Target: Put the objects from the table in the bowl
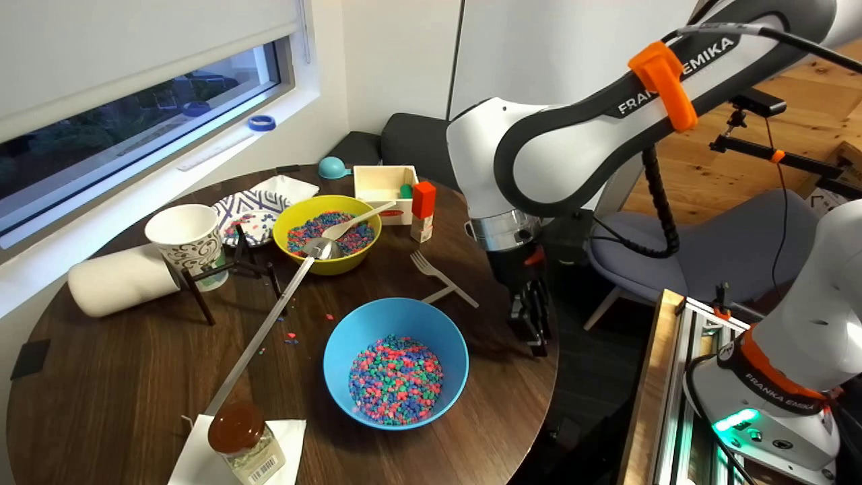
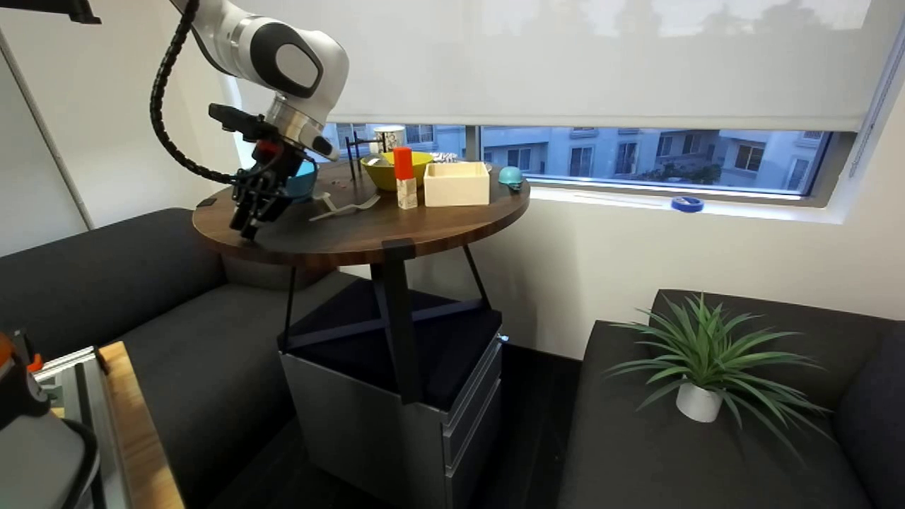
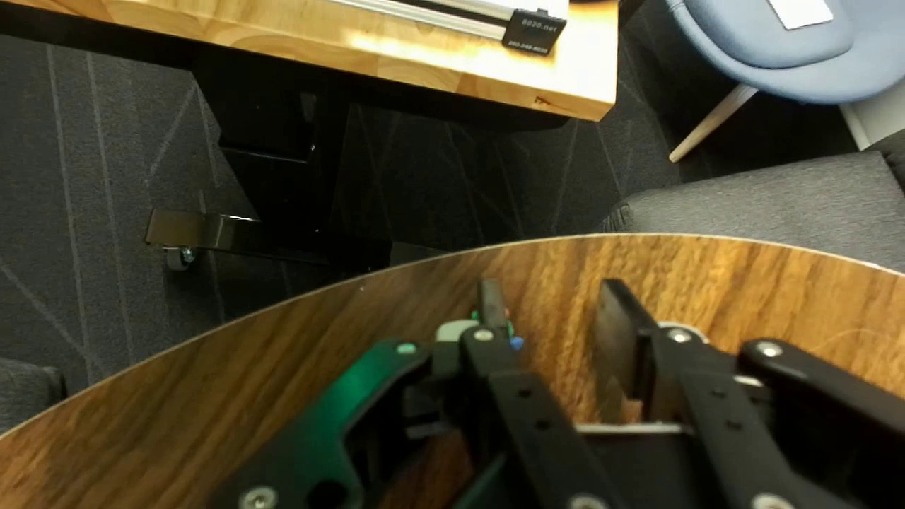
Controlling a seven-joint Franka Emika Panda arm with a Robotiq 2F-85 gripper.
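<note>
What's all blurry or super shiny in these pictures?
In the wrist view, the tool looks fuzzy, maybe because it's so close up, and bright glare washes out part of the desk; in an exterior view, the green light glows strongly; in both exterior views, the sill shines nearly white.

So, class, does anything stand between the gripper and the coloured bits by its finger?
Nothing separate shows: in the wrist view, the gripper itself partly hides the coloured bits; contact is unclear.
</note>
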